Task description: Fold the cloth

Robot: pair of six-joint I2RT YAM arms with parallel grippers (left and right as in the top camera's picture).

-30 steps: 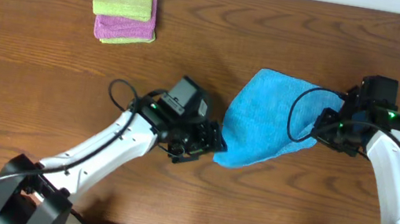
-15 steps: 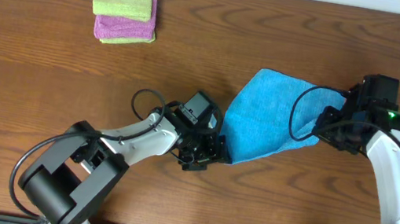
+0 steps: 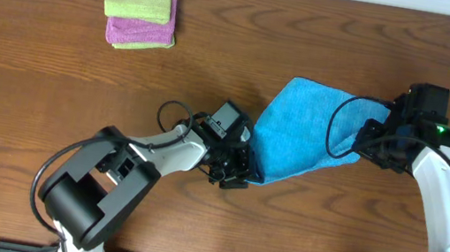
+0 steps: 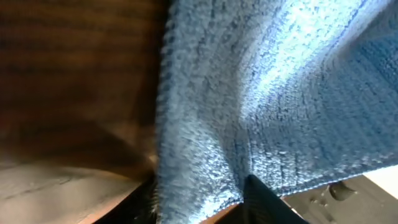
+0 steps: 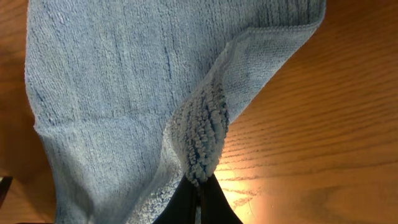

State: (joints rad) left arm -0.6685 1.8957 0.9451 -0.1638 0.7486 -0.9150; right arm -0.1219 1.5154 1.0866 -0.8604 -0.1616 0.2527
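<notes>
The blue cloth point(image 3: 300, 133) hangs from my right gripper onto the wooden table. My left gripper point(image 3: 240, 175) is closing on its lower left corner; in the left wrist view the cloth point(image 4: 267, 99) fills the frame and its edge sits between the dark fingers point(image 4: 264, 199). My right gripper point(image 3: 366, 138) is shut on the cloth's right corner; in the right wrist view the bunched corner point(image 5: 199, 134) is pinched at the fingertips point(image 5: 198, 198), and the rest of the cloth hangs away to the upper left.
A stack of folded green and pink cloths point(image 3: 141, 8) lies at the back left of the table point(image 3: 33, 97). The left arm's cable loops beside its wrist point(image 3: 175, 114).
My left gripper has moved right and toward the front, down to the cloth's corner. The right gripper has stayed in place.
</notes>
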